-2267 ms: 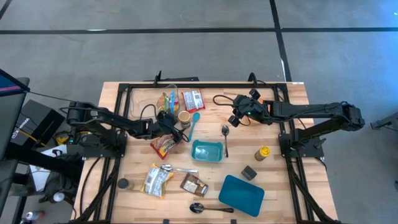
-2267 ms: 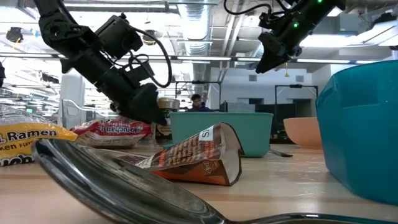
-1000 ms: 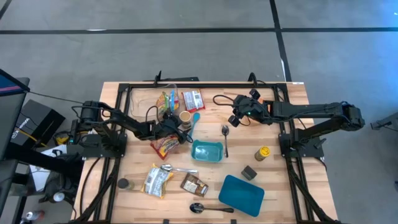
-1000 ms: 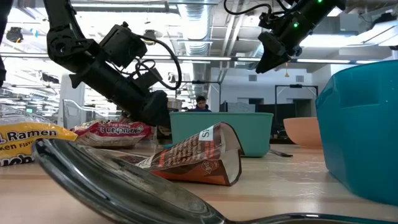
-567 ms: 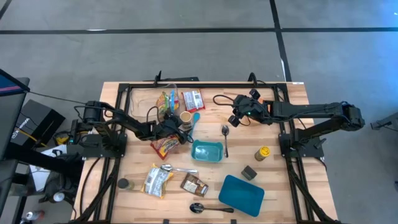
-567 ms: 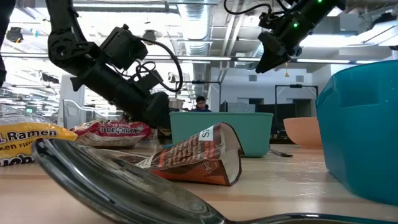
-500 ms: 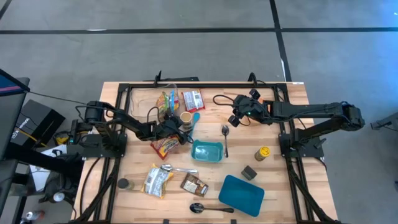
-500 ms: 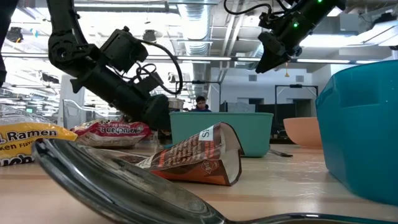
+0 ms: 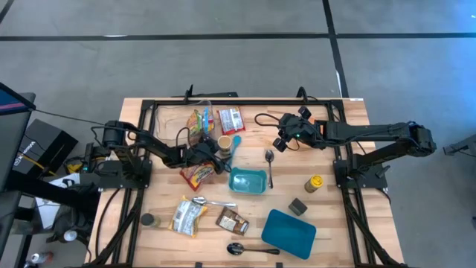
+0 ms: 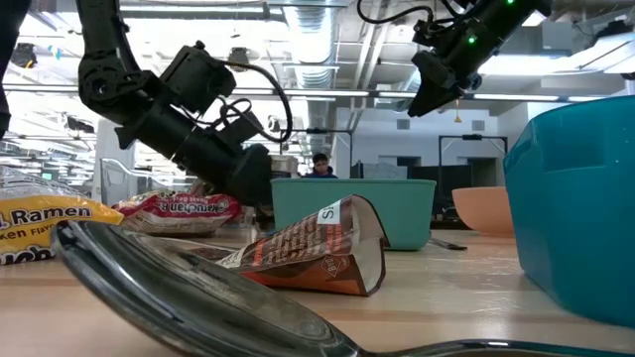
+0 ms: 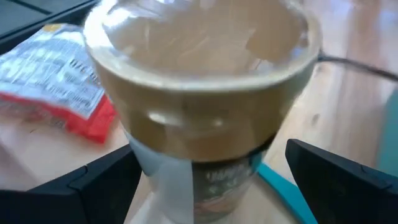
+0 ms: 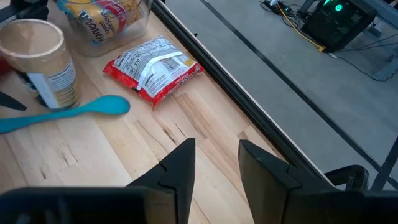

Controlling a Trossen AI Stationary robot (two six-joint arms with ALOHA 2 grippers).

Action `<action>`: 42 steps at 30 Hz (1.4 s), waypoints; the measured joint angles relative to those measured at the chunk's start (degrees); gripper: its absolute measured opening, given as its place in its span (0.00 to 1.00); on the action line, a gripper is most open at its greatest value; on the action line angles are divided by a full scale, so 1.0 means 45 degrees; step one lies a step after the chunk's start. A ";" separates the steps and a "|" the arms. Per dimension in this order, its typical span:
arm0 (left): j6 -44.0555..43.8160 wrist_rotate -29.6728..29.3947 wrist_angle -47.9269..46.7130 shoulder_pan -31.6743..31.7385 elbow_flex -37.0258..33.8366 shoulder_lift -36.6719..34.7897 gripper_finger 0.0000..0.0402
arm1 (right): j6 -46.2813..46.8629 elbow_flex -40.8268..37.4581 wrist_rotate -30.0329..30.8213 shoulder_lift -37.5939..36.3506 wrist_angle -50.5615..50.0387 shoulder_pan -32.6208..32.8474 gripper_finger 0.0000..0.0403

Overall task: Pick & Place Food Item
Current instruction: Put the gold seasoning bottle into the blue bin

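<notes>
Left wrist view: cup [image 11: 205, 99] base cut off.

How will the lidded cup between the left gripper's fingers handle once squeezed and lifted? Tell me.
The lidded cup stands upright, taller than wide, so a sideways nudge could probably tip it. Its round wall may roll if it falls. The left gripper stands open around it, fingers low on the body; the smooth label might slip.

The cup [image 11: 205, 112] fills the left wrist view, all blurry, and its top and bottom are cut off. Behind the cup, the red packet [image 11: 59, 81] is cut off too. In the low view, the teal box [image 10: 352, 210] hides the left claw's [image 10: 260, 193] tips. The person [image 10: 318, 165] behind the box is too small to make out.
</notes>
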 joint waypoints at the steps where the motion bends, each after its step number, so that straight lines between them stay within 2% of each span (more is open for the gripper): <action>1: 0.0000 -0.0008 0.0051 0.0001 0.0000 0.0000 0.95 | 0.0000 0.0000 0.0001 0.0001 0.0000 0.0000 0.29; 10: 0.1297 -0.0039 0.0084 0.0335 0.0000 -0.0005 0.95 | 0.0003 0.0000 0.0001 0.0000 0.0009 0.0000 0.29; 17: 0.1331 0.0661 0.0307 0.0379 0.0000 -0.0005 0.95 | 0.0005 0.0000 0.0000 0.0000 0.0022 0.0000 0.29; 42: 0.1196 0.1063 0.0480 0.0714 0.0000 -0.0004 0.95 | 0.0004 0.0000 0.0001 0.0000 0.0146 0.0000 0.29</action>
